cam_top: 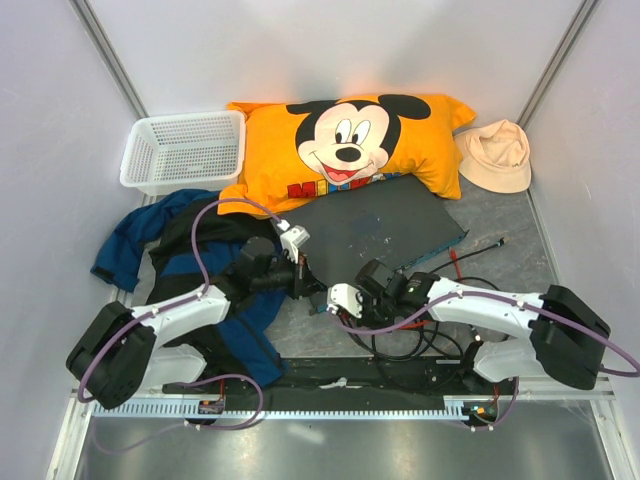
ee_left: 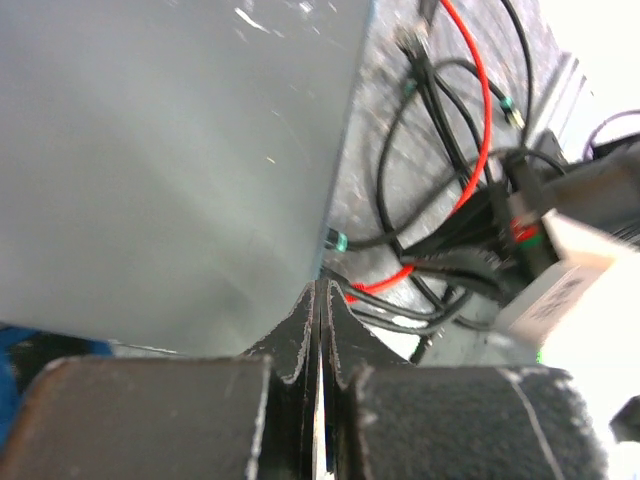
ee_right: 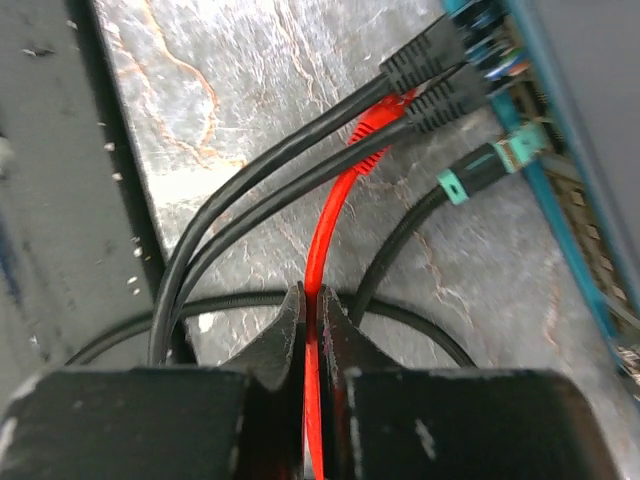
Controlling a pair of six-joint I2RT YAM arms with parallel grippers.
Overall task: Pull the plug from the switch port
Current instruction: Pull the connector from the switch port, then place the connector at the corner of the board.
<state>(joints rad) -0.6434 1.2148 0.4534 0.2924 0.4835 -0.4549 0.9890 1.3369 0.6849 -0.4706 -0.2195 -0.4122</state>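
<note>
Switch [cam_top: 385,225] rests mid-table, its far edge against the orange pillow [cam_top: 300,150] and its socket edge toward the right arm.
Left gripper [ee_left: 318,310]: fingers pressed together, holding nothing, at the switch's near corner.
Right gripper [ee_right: 311,310]: clamped on the red cable [ee_right: 330,215].
Red plug [ee_right: 392,108] sits at the socket row, between two black plugs.

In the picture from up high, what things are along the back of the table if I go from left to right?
white basket → orange Mickey Mouse pillow → cream hat
</note>
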